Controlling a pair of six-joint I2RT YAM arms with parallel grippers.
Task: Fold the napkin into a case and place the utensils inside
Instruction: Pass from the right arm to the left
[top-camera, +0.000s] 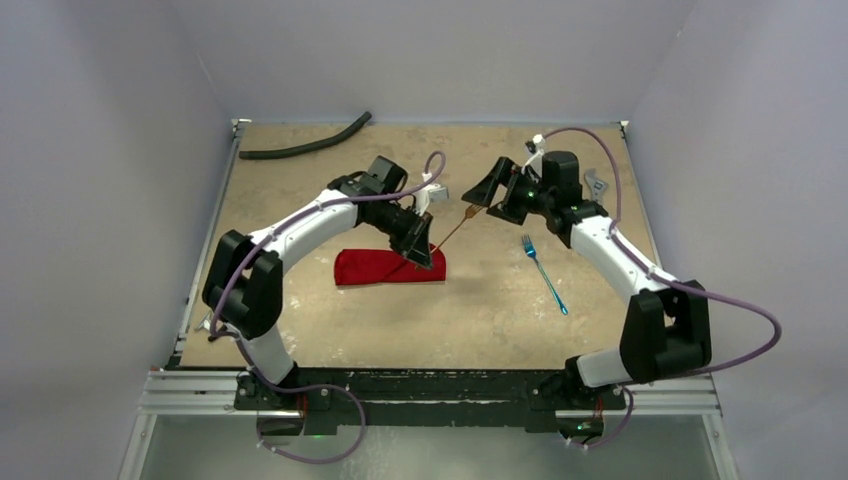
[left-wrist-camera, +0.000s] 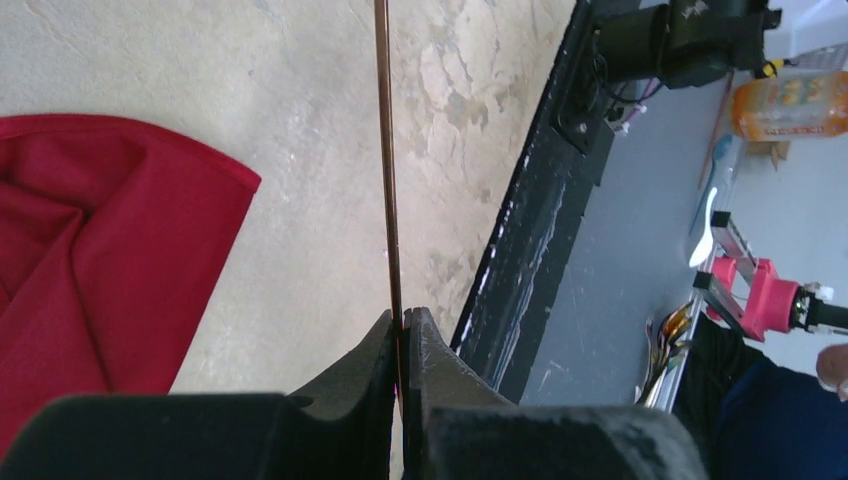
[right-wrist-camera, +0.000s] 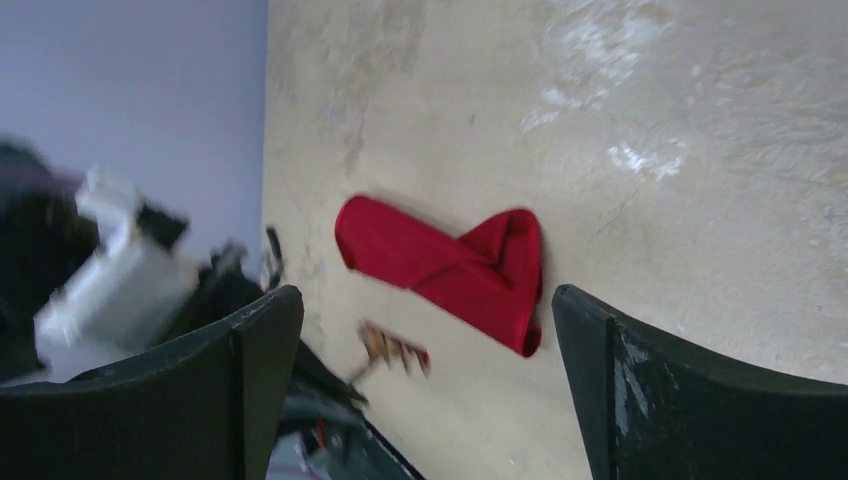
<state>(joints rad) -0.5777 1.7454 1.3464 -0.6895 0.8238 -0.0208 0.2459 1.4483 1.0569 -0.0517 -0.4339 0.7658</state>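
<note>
The left white-and-black robot arm (top-camera: 300, 222) arched up from its base and reached forward and inward, with its wrist tipped downward. The black two-finger left tool (top-camera: 424, 252) was clamped on the handle of a slim gold-brown metal fork (top-camera: 455, 228), and its fingers (left-wrist-camera: 375, 350) were pressed almost together. The right white-and-black robot arm (top-camera: 612, 245) also reached forward and inward. The black right tool (top-camera: 487, 188) was held higher and pointed toward the left arm, with its jaws spread wide.
</note>
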